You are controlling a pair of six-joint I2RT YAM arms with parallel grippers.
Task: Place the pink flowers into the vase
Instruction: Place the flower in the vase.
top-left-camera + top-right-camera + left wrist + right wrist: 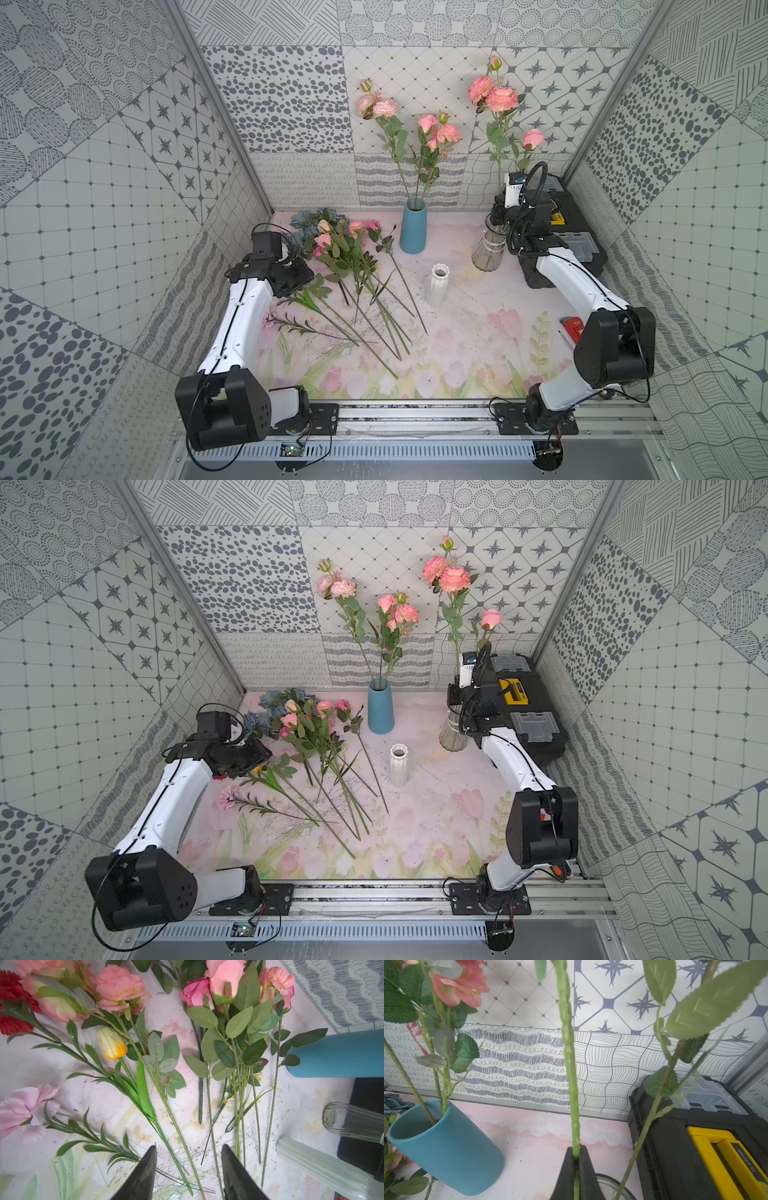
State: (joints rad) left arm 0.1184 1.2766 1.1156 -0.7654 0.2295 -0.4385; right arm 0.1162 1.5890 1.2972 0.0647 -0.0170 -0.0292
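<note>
Mat (478,345): you had loose pink flowers (337,249) heaped at its left | blue vase (413,230): more of them stood in it | glass vase (489,249): your right gripper (576,1150) pinched one flower stem (568,1053) upright just over its mouth | left gripper (189,1147): fingers part-way apart, empty, over the heap

My bench (465,345) wears a pale pink sheet printed with tulips, scuffed near the middle. Loose pink flowers (323,240) lie in a heap just ahead of my left hand (188,1147), their stems running back beneath it. A yellow tulip (112,1043), a pale pink carnation (27,1107) and a red bloom (12,1001) lie alongside. A white ribbed vase (436,286) stands between my two hands, with a blue vase (413,232) beyond it. A glass vase (488,253) stands directly below my right hand (576,1147), and a black toolbox (670,1147) sits just beside it.
</note>
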